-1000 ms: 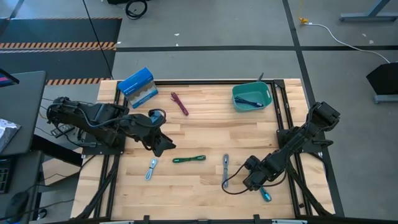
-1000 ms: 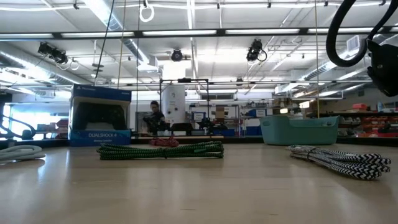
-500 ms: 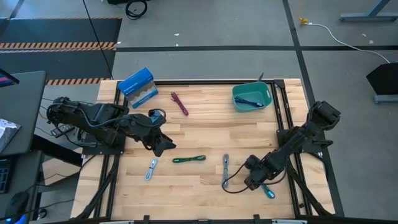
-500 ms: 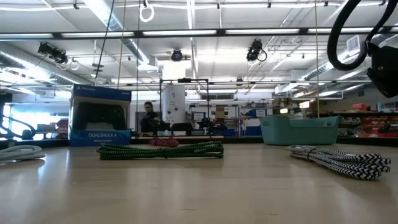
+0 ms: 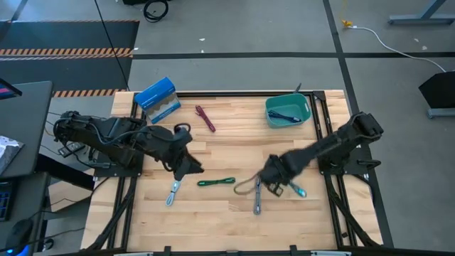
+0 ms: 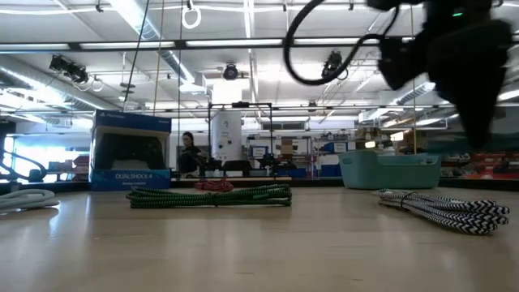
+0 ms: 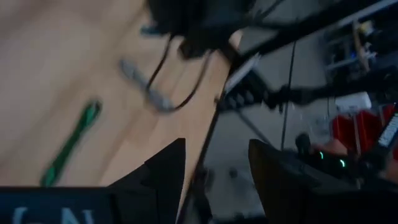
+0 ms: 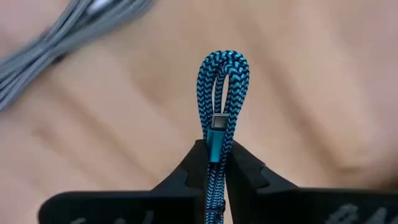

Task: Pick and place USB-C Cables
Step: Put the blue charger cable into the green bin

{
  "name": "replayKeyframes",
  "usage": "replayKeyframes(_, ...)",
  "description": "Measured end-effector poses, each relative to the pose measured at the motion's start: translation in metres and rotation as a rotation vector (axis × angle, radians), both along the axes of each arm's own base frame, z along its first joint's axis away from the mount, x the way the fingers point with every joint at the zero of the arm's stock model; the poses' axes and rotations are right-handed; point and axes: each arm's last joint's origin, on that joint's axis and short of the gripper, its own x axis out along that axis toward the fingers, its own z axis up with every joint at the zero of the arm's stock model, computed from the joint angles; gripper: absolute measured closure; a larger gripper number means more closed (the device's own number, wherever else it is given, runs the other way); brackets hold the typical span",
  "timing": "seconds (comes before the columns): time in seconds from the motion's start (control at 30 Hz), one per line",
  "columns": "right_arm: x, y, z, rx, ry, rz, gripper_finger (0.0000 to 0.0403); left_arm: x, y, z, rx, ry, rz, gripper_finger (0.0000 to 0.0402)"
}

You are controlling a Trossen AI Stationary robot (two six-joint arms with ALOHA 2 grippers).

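Observation:
My right gripper (image 5: 281,183) hangs over the middle of the table, shut on a teal-blue braided USB-C cable (image 8: 222,81). A grey cable (image 5: 257,197), a green one (image 5: 217,182) and a silvery-blue one (image 5: 173,193) lie flat on the wood near the front. A maroon one (image 5: 205,118) lies at the back. My left gripper (image 5: 190,169) is open high above the table's left half, touching nothing. In the left wrist view its fingers (image 7: 163,177) stand apart. My right gripper pinches the folded teal-blue bundle between its two fingers (image 8: 198,163), at the metal plug (image 8: 217,127) partway along it. The bundle runs along the fingers. Its looped end (image 8: 224,62) sticks out past the fingertips, clear of the table.
A teal bin (image 5: 287,112) with a blue cable inside stands at the far right. A blue box (image 5: 158,99) sits at the far left corner. Black frame rails run along the table's left and right edges (image 5: 323,135). Bare wood lies between the cables.
My right gripper has taken hold of the teal-blue cable near the table's near right corner. It has risen with it and swung toward the table's middle and far edge, rolling as it went. The cable has left the wood. My left arm stays put.

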Motion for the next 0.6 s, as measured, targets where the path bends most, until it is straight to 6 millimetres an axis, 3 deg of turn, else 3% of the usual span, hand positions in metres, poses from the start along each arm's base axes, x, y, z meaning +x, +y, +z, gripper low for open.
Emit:
replayKeyframes(0.27, 0.02, -0.083, 0.053, -0.1, 0.065, 0.091, 0.0369, 0.01, 0.002, 0.022, 0.293, -0.302, 0.012, 0.0218)
replayKeyframes(0.43, 0.018, -0.139, 0.08, -0.166, 0.085, 0.116, 0.0369, 0.013, 0.001, 0.035, 0.41, -0.452, -0.021, 0.0218)
replayKeyframes(0.6, 0.009, -0.189, 0.094, -0.209, 0.1, 0.19, 0.0369, 0.014, 0.003, 0.044, 0.448, -0.547, -0.002, 0.0218)
